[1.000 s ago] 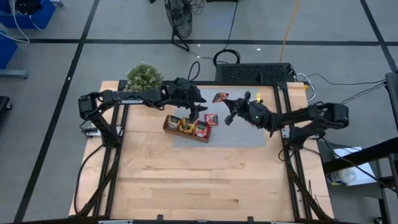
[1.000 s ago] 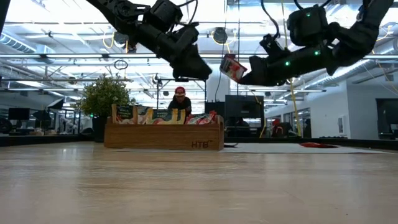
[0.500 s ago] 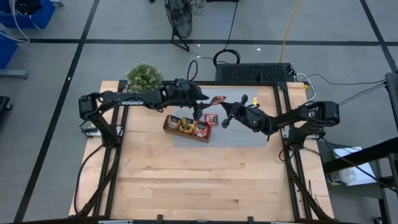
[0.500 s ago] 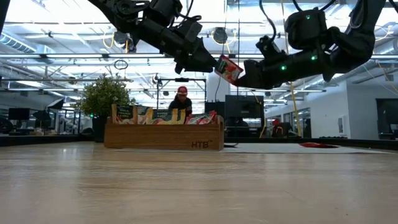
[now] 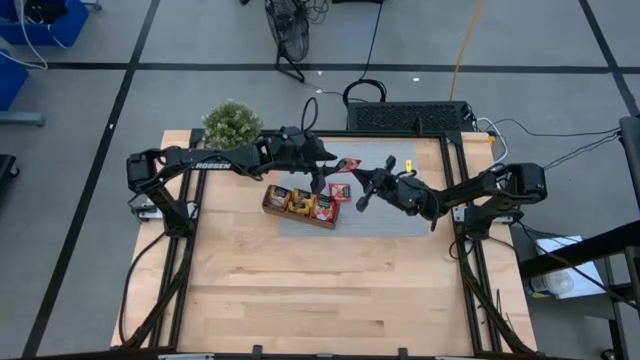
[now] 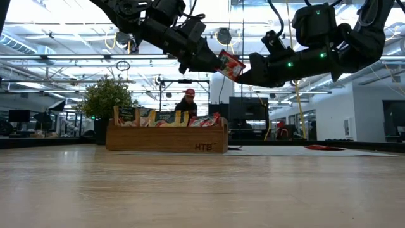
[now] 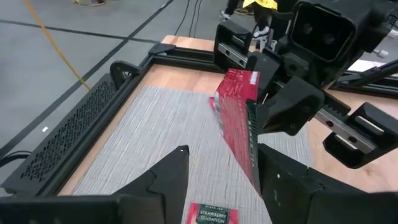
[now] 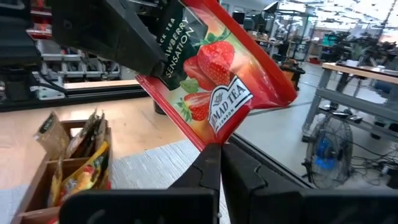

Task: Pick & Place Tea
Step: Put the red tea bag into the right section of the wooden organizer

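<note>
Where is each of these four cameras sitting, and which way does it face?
High view: above the table, looking straight down; both arms show, meeting over the grey mat.
Low view: at table-top height, facing the room; both arms enter from above.
Left wrist view: on the left arm, facing the right gripper; its own fingers show.
Right wrist view: on the right arm; its fingers pinch the red tea sachet.
All four share that sachet.
</note>
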Controlling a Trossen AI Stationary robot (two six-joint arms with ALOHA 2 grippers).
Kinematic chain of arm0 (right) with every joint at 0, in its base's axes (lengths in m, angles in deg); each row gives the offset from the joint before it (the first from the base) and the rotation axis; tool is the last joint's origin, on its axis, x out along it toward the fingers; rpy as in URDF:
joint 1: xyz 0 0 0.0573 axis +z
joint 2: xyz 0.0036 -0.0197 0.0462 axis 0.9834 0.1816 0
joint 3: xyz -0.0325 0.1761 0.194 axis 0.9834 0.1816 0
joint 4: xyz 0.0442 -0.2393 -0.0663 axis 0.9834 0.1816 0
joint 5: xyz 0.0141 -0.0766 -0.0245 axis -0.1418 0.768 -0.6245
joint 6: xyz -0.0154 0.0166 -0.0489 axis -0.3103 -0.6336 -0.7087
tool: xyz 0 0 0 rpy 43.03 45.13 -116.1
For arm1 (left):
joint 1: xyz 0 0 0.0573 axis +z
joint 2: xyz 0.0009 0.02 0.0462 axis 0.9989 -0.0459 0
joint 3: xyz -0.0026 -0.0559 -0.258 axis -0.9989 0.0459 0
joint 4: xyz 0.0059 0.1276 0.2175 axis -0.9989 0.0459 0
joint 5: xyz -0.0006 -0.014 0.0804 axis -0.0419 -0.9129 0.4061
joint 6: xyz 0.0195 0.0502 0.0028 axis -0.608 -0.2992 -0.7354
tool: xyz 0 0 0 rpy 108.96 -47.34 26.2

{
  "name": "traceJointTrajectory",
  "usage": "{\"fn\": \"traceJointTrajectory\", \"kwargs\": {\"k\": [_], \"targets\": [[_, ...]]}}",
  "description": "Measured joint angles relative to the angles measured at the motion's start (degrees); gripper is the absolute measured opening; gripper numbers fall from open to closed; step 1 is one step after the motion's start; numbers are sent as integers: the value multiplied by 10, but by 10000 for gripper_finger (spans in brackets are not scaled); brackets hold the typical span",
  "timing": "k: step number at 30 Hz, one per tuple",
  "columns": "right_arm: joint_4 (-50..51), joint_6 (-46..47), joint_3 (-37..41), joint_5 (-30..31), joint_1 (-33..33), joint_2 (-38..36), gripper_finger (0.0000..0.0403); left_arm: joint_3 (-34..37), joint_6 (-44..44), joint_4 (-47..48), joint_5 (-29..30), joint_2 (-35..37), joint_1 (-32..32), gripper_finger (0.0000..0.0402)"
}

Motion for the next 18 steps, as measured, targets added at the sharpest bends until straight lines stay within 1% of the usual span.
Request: {"fn": "traceJointTrajectory", "kwargs": {"k": [3, 6, 8, 12, 13, 18], "targets": [[0, 2, 0, -10, 0, 0, 0, 0, -1, -6, -11, 0, 0, 177], [0, 3, 0, -9, 0, 0, 0, 0, -10, -10, -21, 0, 0, 152], [1, 3, 0, -10, 0, 0, 0, 0, -20, -12, -22, 0, -1, 120], [2, 4, 0, -10, 0, 0, 0, 0, -50, -12, -39, 0, -1, 30], [2, 6, 0, -10, 0, 0, 0, 0, -57, -12, -44, 0, -1, 15], [5, 34, 0, -11, 0, 0, 0, 0, -101, 8, -45, 4, -1, 4]]}}
